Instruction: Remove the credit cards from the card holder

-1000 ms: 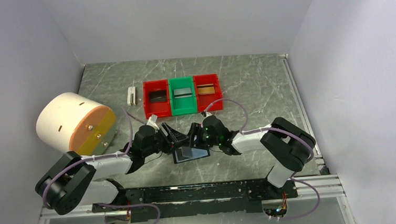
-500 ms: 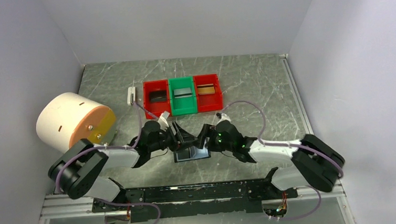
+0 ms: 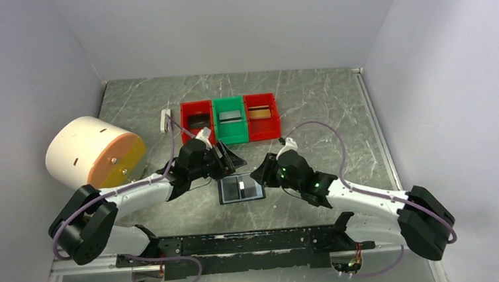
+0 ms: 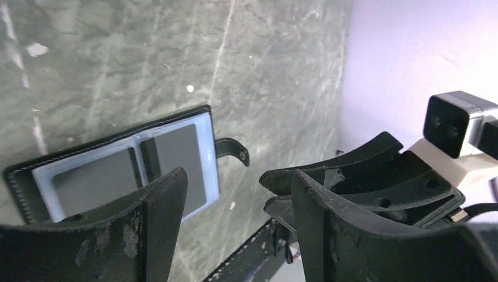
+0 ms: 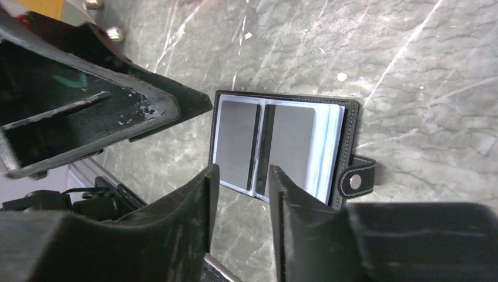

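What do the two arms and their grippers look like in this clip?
Left arm and right arm: white links, black joints, looping purple cables. Left gripper and right gripper: black, scuffed, tapered fingers. Green lights glow near the right wrist.

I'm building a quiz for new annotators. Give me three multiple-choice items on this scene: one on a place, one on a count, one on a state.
1. Where is the card holder? A on the table between the left gripper and the right gripper; B inside a bin; C against the back wall.
2. How many bins are red? A one; B two; C three.
3. The card holder is: A snapped shut; B open, pockets up; C standing on edge.
Key: 1 A, it lies flat between them. 2 B, the left red bin and right red bin flank the green bin. 3 B, both pockets face up, tab unfastened.
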Controlling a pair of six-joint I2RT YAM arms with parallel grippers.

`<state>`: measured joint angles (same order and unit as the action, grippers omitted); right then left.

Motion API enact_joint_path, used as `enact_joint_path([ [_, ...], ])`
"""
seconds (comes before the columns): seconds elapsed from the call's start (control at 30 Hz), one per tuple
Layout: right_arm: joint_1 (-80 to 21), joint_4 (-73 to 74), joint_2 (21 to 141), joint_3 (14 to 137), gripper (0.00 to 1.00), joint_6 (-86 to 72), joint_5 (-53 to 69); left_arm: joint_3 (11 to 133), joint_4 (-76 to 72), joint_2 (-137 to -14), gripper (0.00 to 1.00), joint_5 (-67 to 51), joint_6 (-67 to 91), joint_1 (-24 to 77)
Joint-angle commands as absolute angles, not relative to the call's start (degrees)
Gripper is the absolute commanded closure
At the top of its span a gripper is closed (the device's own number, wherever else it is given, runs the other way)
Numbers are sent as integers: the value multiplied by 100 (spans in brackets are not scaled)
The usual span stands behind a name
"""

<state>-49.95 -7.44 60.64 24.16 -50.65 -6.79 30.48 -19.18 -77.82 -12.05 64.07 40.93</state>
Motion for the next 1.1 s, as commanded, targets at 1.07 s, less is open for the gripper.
enact_joint_path([
  [1.07,-4880,276,8426,3249,79,-4963,-501,4182,117,-8958,40,-1149,5451,4658],
])
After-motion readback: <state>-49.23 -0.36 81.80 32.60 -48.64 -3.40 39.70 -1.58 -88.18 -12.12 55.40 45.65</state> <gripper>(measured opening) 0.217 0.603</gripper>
